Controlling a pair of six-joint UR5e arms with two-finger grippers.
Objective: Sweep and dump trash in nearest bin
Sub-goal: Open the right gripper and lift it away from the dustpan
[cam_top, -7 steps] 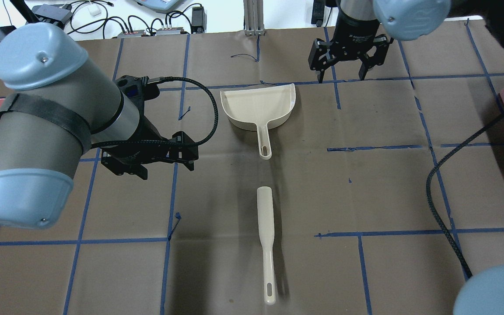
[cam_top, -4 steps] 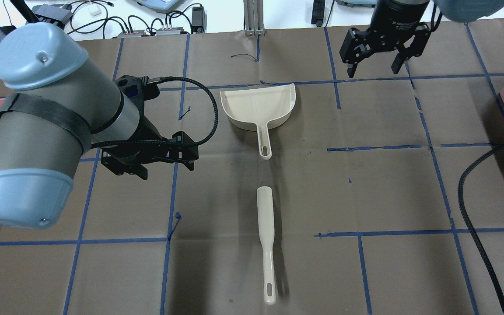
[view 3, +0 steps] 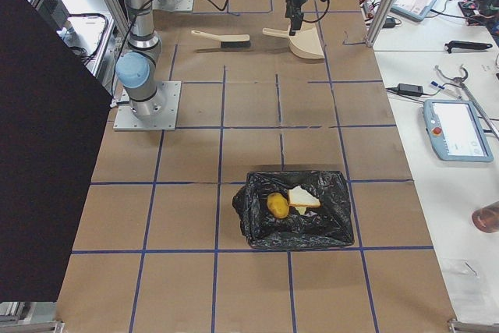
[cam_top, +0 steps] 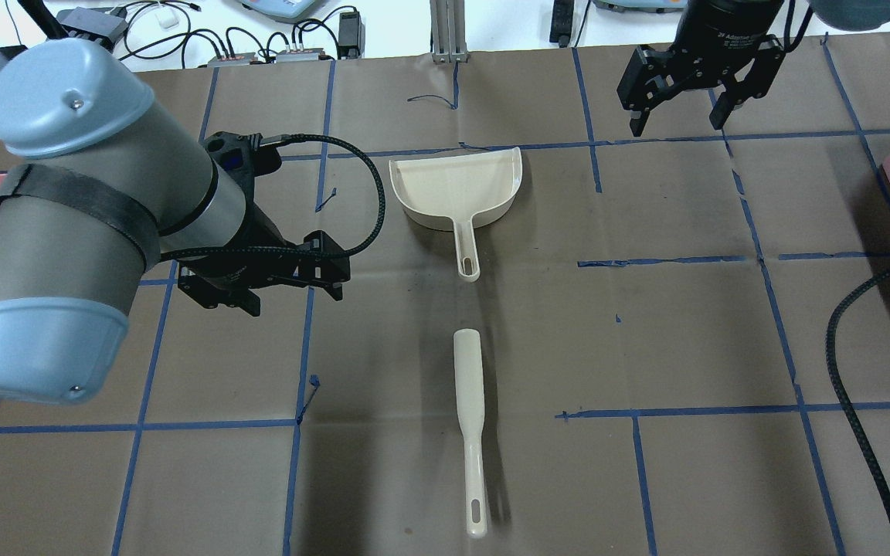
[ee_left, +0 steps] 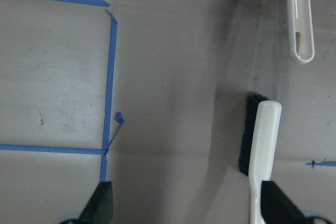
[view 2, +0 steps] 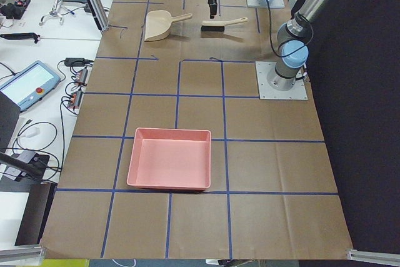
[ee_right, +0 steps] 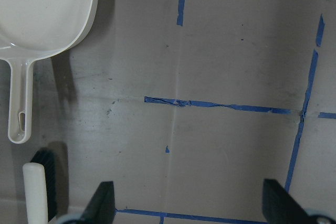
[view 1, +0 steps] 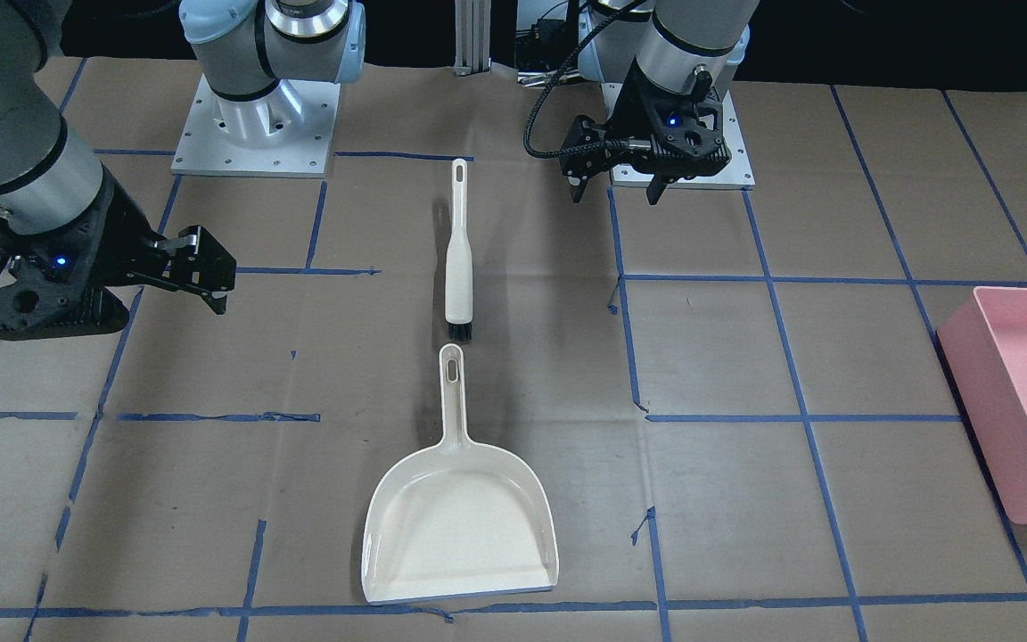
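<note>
Landmark for this report: the cream dustpan (cam_top: 456, 185), lying flat on the tabletop (cam_top: 684, 332) with its mouth turned away from the robot and its pan bare.

- Brush (cam_top: 470, 417): lies in line with the dustpan's handle, on the robot's side of it. Its bristle end is just short of the handle tip, not touching. This neat end-to-end placement reads as tools set down deliberately rather than dropped.
- Left gripper (view 1: 614, 187): hovers beside the brush, on the dustpan's left and nearer the robot. Its jaws are spread wide and hold nothing.
- Right gripper (cam_top: 675, 120): hangs to the dustpan's right and roughly level with its handle, jaws likewise parted and unloaded.
- Trash: a yellow-brown lump (view 3: 277, 205) and a white slice (view 3: 304, 198) sit inside the black-lined bin (view 3: 337, 220). That bin is well apart from the dustpan, toward the tabletop's right end. A second slice cannot be made out.
- Pink bin (view 2: 170, 159): well apart from the dustpan on the opposite side.

Judgement: with the trash binned, the tools released and both grippers standing clear, the task appears essentially complete.
</note>
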